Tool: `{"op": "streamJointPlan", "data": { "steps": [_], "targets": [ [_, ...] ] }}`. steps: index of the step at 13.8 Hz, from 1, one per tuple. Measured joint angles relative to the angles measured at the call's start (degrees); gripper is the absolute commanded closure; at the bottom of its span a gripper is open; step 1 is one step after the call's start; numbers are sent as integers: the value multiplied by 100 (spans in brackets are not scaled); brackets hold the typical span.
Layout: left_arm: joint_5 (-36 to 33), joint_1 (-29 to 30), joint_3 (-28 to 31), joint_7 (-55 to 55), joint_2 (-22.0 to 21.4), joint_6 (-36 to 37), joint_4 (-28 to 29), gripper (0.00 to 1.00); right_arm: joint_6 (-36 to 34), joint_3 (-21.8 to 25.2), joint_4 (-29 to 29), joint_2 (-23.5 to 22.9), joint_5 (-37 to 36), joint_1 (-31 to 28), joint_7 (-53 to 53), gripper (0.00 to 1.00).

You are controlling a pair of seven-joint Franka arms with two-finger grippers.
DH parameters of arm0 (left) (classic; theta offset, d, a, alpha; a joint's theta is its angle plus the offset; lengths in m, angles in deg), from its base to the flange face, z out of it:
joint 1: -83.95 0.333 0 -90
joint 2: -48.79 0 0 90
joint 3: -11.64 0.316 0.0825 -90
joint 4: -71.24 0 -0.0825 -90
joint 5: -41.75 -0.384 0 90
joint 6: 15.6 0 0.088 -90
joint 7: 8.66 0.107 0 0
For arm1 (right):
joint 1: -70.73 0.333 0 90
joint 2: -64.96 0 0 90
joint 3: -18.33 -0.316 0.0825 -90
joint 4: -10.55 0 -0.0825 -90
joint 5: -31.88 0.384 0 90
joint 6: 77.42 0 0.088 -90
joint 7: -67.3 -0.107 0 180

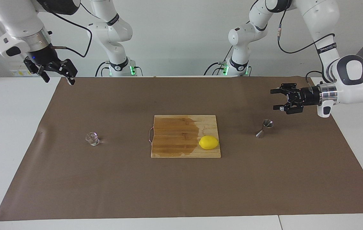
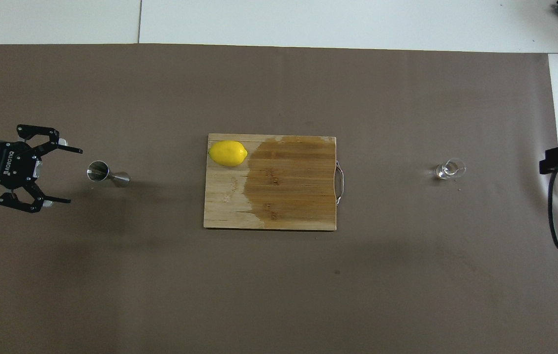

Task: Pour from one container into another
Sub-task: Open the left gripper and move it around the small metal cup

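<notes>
Hovering with its jaws spread wide and nothing between them, the left gripper (image 1: pixel 275 99) points sideways along the table toward the right arm's end, hanging in the air above the brown mat (image 1: pixel 181 191) just short of the jigger (image 1: pixel 264 128). No contact there; a clear gap shows between the fingertips and the steel. The jigger stands upright on the mat toward the left arm's end, well apart from the wooden cutting board (image 1: pixel 175 140) at mid-table, where a lemon (image 1: pixel 209 142) sits on the corner farthest from the robots, beside a dark wet patch. Out toward the right arm's end, the little clear glass cup (image 1: pixel 92 139) stands alone on the mat. High over the mat's corner at that end, the right gripper (image 1: pixel 58 73) waits, jaws open and empty too. I'd say this is the approach, with nothing grasped and no pour begun. The danger from here: that jigger is narrow-waisted and top-heavy, so a finger coming in low or off-centre could clip the rim and topple it. The glass is smooth and small, so a loose or skewed pinch could let it slip or spill early.
</notes>
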Motion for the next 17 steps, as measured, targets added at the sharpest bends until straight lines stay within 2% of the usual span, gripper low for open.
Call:
{"op": "streamJointPlan", "data": {
  "steps": [5, 11, 14, 17],
  "targets": [
    [209, 260, 0, 110, 261, -5, 312, 0, 0, 0, 0, 0, 0, 0, 0, 0],
    [948, 332, -24, 121, 375, -154, 681, 0, 0, 0, 0, 0, 0, 0, 0, 0],
    [1132, 332, -29, 121, 430, -224, 773, 0, 0, 0, 0, 0, 0, 0, 0, 0],
    [1197, 350, -44, 228, 673, -239, 776, 0, 0, 0, 0, 0, 0, 0, 0, 0]
  ]
}}
